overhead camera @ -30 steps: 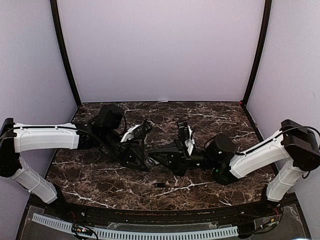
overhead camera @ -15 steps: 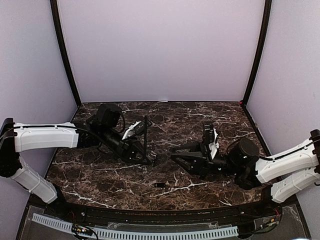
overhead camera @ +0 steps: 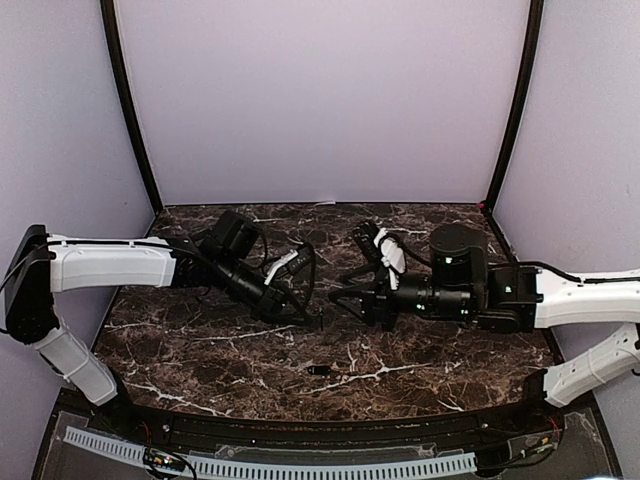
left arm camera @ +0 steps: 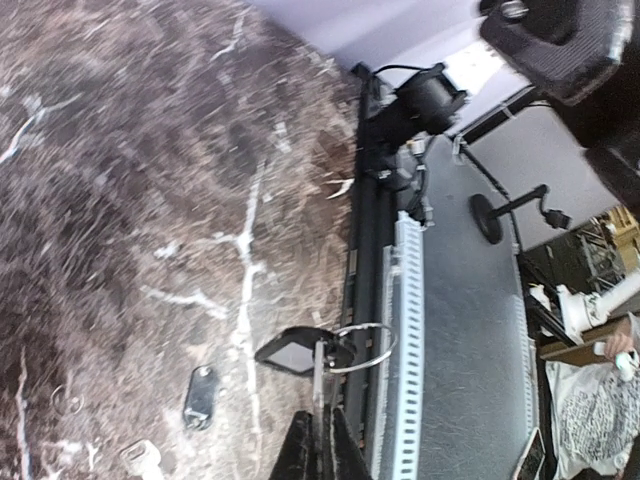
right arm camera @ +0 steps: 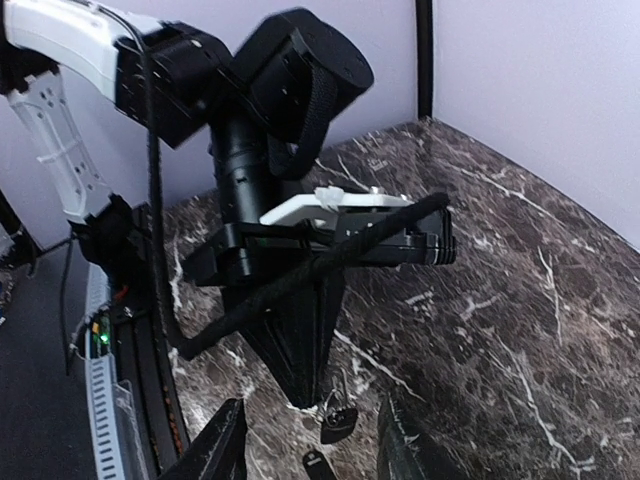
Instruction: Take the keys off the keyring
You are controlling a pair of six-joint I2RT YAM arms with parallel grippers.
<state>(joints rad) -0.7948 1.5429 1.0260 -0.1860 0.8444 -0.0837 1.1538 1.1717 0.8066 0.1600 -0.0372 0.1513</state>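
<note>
Only close up: keyring (left arm camera: 362, 347).

Top external camera looks down from high behind the near edge over the whole worktop (overhead camera: 200, 350); left wrist camera, rolled sideways, faces that near edge closely; right wrist camera faces the left gripper (right arm camera: 314, 392); both wrist views share the keyring (left arm camera: 362, 325).
</note>
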